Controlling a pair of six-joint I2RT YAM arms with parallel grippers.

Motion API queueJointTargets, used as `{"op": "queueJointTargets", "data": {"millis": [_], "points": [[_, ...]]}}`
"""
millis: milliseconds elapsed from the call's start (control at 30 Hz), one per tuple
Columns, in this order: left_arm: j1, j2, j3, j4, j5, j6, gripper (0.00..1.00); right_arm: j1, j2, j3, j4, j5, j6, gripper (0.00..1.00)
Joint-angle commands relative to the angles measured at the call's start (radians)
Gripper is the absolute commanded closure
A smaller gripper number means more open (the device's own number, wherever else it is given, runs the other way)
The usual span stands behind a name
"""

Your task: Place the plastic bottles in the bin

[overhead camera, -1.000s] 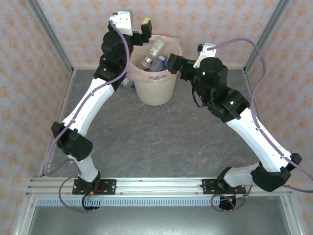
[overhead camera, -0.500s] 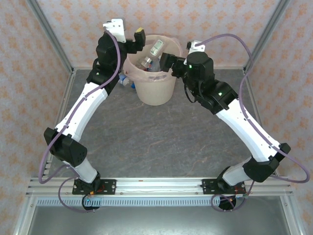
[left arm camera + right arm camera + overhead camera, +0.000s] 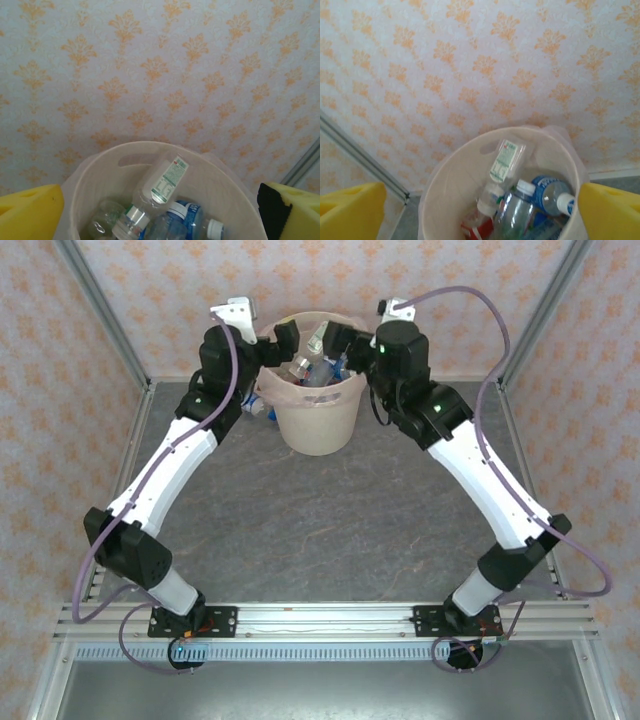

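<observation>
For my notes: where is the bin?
Top view: the bin stands centred at the table's far edge, close before the patterned wall, with plastic bottles inside.

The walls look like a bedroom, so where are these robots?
Probably a robot test booth, not a home: patterned panels in a metal frame, two arms bolted to a rail, one bin of bottles.

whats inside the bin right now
The bin holds piled plastic bottles: a clear bottle with a green-and-white label leans on the far wall, a blue-labelled bottle lies below it, other clear ones beside. Its bottom and anything under the pile are covered.
</observation>
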Motion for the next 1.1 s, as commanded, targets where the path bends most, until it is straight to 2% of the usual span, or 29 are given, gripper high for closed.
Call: {"op": "queueJointTargets", "data": {"millis": [0, 133, 200, 300, 400, 500, 600, 800, 1067], "points": [[0.006, -0.091, -0.044, -0.044, 0.038, -0.081, 0.01, -0.03, 0.099, 0.114, 0.013, -0.1, 0.016, 0.1], [0.005, -0.172, -0.109, -0.087, 0.039, -0.112, 0.01, -0.066, 0.237, 0.253, 0.001, -0.179, 0.034, 0.29], [0.004, -0.211, -0.133, -0.112, 0.028, -0.114, 0.01, -0.076, 0.289, 0.274, 0.026, -0.203, 0.042, 0.43], [0.005, -0.265, -0.148, -0.179, -0.007, -0.112, 0.01, -0.087, 0.357, 0.289, 0.066, -0.212, 0.057, 0.55], [0.005, -0.323, -0.179, -0.215, -0.015, -0.118, 0.01, -0.092, 0.435, 0.329, 0.087, -0.208, 0.074, 0.59], [0.005, -0.392, -0.242, -0.207, -0.02, -0.144, 0.01, -0.093, 0.516, 0.402, 0.093, -0.195, 0.087, 0.71], [0.006, -0.44, -0.288, -0.203, -0.021, -0.158, 0.01, -0.095, 0.577, 0.466, 0.112, -0.178, 0.105, 0.72], [0.006, -0.477, -0.306, -0.249, -0.038, -0.156, 0.01, -0.112, 0.63, 0.474, 0.183, -0.167, 0.143, 0.74], [0.006, -0.484, -0.318, -0.263, -0.068, -0.138, 0.01, -0.119, 0.66, 0.474, 0.111, -0.128, 0.204, 0.75]]}}
